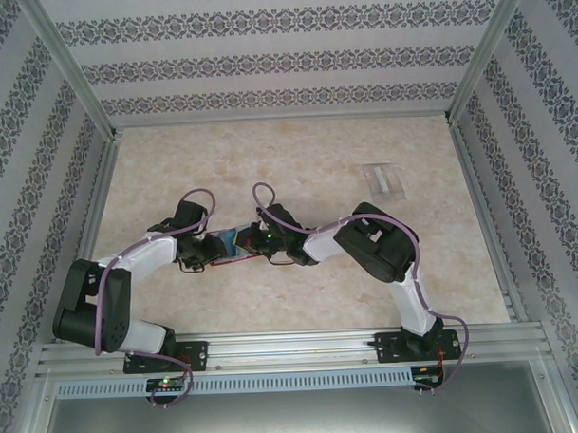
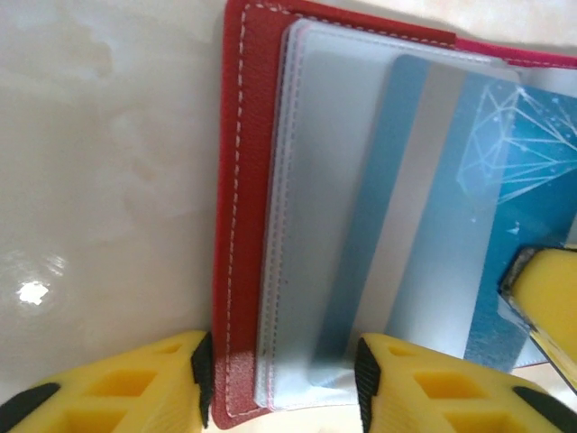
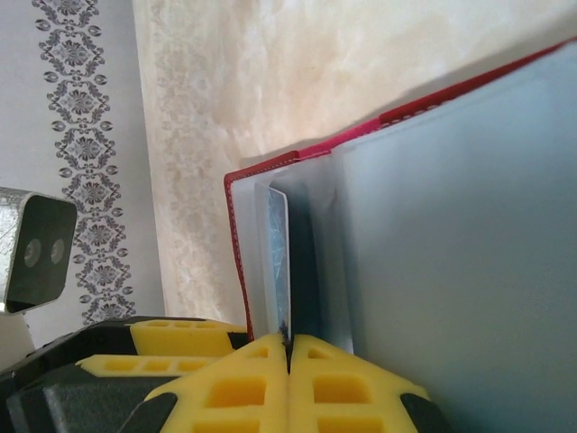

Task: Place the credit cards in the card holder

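1. Table [image 1: 296, 159]: pale marbled top, fenced by patterned walls [image 1: 265, 61] on three sides.

2. Left arm [image 1: 129, 265] and right arm [image 1: 380, 247]: white and black, based at the near rail. Both bend inward and meet near the table's middle, over the wallet.

3. Left claw [image 2: 284, 374]: yellow fingers with black pads. Released: the jaws stand apart, straddling one corner of the wallet. One pad sits at the red cover's edge, the other over the sleeves.

4. Right claw [image 3: 289, 347]: yellow fingers, clenched, pinching the thin edge of the blue card where it stands out of the wallet. In the left wrist view one finger [image 2: 550, 298] of this claw shows at the blue card's far edge.

5. Wallet [image 2: 243, 225]: red cover with white stitching, lying open on the table between the two claws, in the near middle of the table.

6. Sleeves [image 2: 315, 225]: frosted plastic leaves stacked inside the wallet, just short of the cover's edge.

7. Blue card [image 2: 433, 225]: blue with a silver stripe and a fine white line pattern. It lies partly inside a sleeve, its nearer part clouded by the plastic.

8. Clear cards [image 1: 386, 179]: pale, see-through, flat on the table to the far right, well apart from the wallet and both claws. Their number cannot be told.
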Robot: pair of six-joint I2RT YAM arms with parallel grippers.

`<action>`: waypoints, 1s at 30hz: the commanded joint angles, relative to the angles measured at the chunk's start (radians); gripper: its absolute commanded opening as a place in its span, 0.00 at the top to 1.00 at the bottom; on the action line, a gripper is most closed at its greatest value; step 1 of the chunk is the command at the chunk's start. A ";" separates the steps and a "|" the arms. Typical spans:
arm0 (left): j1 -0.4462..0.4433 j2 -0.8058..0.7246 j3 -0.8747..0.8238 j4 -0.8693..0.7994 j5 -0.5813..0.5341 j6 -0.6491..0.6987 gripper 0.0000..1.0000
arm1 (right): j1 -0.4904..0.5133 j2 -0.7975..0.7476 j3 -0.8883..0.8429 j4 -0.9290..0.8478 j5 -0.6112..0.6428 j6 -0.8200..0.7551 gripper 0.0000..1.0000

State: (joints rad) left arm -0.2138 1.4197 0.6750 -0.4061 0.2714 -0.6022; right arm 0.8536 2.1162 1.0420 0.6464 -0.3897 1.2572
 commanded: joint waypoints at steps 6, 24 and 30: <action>0.100 -0.029 0.005 -0.043 0.019 -0.011 0.50 | -0.001 0.040 0.061 -0.081 -0.053 -0.068 1.00; 0.111 0.014 0.008 0.094 0.108 0.008 0.53 | -0.002 0.125 0.204 -0.203 -0.146 -0.167 0.95; 0.112 0.048 0.020 0.101 0.122 0.018 0.53 | -0.002 0.131 0.243 -0.259 -0.149 -0.226 0.90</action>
State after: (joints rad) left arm -0.1032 1.4502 0.6777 -0.3641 0.3370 -0.6060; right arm 0.8402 2.2246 1.2629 0.4553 -0.5179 1.0920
